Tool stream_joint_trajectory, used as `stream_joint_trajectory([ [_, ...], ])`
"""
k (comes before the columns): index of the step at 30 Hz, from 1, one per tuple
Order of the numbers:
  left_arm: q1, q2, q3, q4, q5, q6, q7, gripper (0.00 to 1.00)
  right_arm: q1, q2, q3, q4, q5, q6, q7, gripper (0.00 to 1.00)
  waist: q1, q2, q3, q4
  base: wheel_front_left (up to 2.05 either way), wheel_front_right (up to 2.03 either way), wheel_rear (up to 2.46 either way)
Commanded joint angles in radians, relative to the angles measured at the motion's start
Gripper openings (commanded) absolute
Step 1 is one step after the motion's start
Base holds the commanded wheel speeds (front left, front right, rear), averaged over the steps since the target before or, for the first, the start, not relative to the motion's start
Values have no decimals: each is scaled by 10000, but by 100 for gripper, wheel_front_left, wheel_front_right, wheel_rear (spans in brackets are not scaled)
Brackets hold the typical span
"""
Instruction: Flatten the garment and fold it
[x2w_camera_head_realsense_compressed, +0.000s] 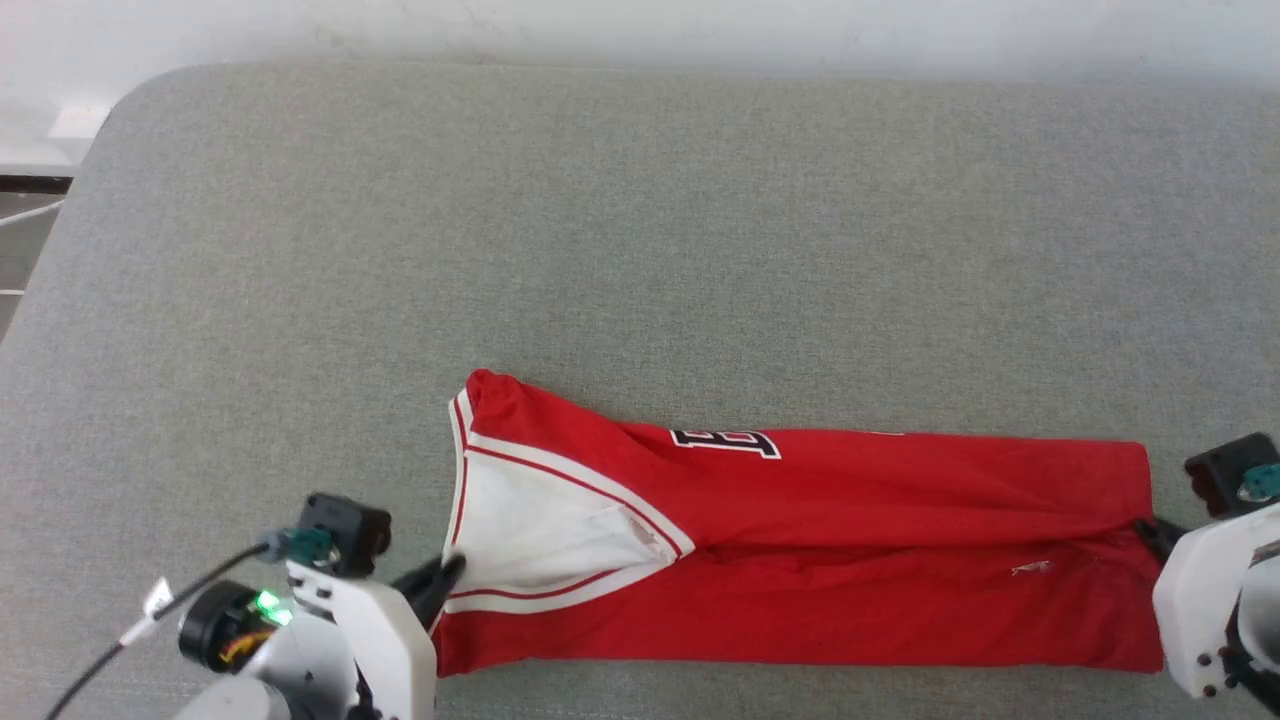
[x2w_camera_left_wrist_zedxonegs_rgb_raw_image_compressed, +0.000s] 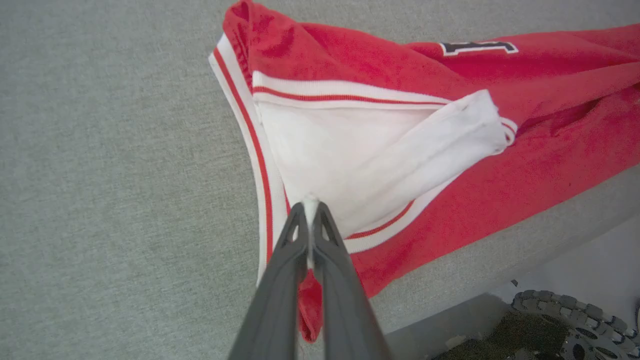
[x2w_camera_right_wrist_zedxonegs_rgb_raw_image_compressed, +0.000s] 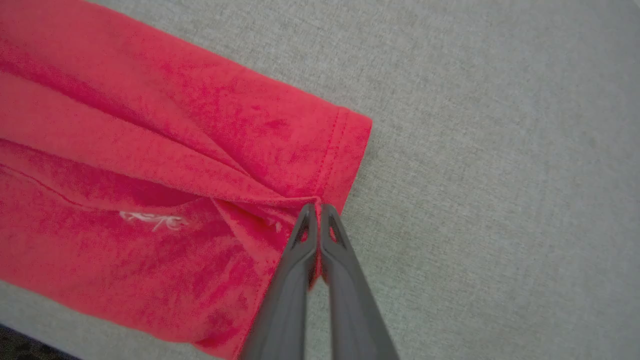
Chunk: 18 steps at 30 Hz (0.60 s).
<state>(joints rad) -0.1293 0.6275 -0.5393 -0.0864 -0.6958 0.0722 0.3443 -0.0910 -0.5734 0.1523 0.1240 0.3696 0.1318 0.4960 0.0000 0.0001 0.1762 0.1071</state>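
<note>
The shirt (x2w_camera_head_realsense_compressed: 800, 560) lies near the front edge of the grey worktop (x2w_camera_head_realsense_compressed: 640, 200), folded lengthwise into a long, slightly rumpled band. The left fingers (x2w_camera_left_wrist_zedxonegs_rgb_raw_image_compressed: 282, 265) pinch its white collar end and the right fingers (x2w_camera_right_wrist_zedxonegs_rgb_raw_image_compressed: 345, 265) pinch the hem. The crosswise folds seem left to do.

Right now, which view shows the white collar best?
Left wrist view: the white collar lies close and large, striped trim clear. Head view shows it smaller; right wrist view shows the jersey's red hem.
</note>
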Motion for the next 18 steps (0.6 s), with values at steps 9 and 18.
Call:
stream_joint_trajectory([
  [9,-217,-369,-641,1812,464,-299,-206,100,31,-8,777,274,-80,-11,-90,100,0,-1,-15,-37,0,0,0],
  [18,-267,-1359,352,1527,257,600,-2279,100,-117,232,35,-474,586,-11,-314,100,0,-1,-707,-94,0,0,0],
])
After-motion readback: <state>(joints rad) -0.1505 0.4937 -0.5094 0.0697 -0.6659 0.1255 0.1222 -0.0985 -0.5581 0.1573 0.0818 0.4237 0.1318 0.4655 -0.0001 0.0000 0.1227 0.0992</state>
